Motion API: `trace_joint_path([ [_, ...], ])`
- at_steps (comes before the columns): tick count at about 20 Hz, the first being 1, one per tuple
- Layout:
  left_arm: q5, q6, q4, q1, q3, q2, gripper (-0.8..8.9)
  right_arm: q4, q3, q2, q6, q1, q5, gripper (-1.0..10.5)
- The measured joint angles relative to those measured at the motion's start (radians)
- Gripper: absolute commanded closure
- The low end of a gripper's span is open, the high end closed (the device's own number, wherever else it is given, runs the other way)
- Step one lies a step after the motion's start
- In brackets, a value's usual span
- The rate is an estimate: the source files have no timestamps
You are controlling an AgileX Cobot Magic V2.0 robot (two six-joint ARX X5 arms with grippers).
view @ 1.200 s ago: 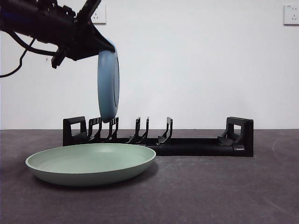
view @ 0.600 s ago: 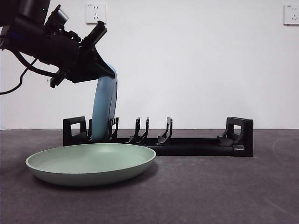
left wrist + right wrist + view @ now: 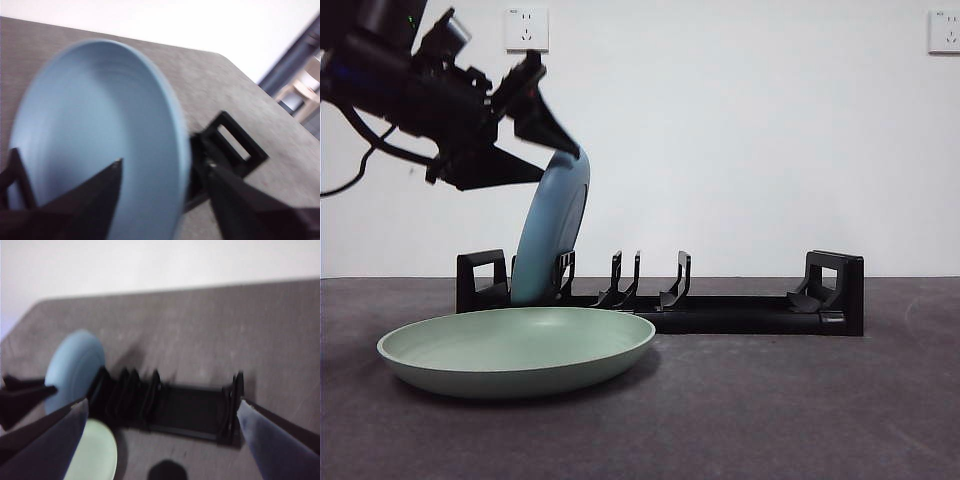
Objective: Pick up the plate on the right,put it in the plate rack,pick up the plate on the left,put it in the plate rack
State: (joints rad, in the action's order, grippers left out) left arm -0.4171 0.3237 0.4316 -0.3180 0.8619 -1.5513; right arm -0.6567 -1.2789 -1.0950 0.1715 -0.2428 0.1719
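A light blue plate (image 3: 552, 230) stands on edge in the first slots of the black plate rack (image 3: 740, 312), leaning a little to the right. My left gripper (image 3: 560, 165) is at the plate's top rim, open, with a jaw on either side of it. The left wrist view shows the blue plate (image 3: 90, 135) between the spread jaws of the left gripper (image 3: 165, 167), with a rack handle (image 3: 235, 145) beyond. A pale green plate (image 3: 515, 350) lies flat in front of the rack. High over the table, my right gripper (image 3: 162, 402) is open and empty, looking down on the rack (image 3: 190, 412).
The dark grey table (image 3: 800, 400) runs back to a white wall with two sockets (image 3: 526, 28) (image 3: 944, 30). The rack's right-hand slots and its right handle (image 3: 835, 290) hold nothing. Only the pale green plate sits on the table before the rack.
The blue plate came down from above the rack into its slot and now leans to the right. The left gripper's jaws have opened off its rim.
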Motion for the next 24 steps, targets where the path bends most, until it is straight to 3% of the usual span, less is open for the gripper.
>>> trace_joint_path([
  [6,0.008,-0.141,-0.077,-0.037,0.0,0.173,4.32,-0.056,0.0,-0.081,0.0,-0.002,0.184,4.5],
  [9,0.071,-0.244,-0.175,-0.069,0.0,0.293,4.32,-0.073,0.0,-0.141,0.001,-0.025,0.235,4.5],
  [13,0.29,-0.489,-0.413,-0.158,0.0,0.532,4.36,-0.083,0.0,-0.289,0.0,-0.117,0.246,4.6],
  [17,0.545,-0.705,-0.624,-0.265,0.0,0.707,4.36,-0.054,0.0,-0.459,-0.004,-0.207,0.245,5.4],
  [22,0.811,-0.834,-0.729,-0.423,0.0,0.82,4.36,0.038,0.0,-0.679,-0.005,-0.275,0.244,5.4],
  [24,0.883,-0.864,-0.738,-0.46,0.0,0.824,4.36,0.079,0.0,-0.752,-0.003,-0.29,0.244,6.1],
])
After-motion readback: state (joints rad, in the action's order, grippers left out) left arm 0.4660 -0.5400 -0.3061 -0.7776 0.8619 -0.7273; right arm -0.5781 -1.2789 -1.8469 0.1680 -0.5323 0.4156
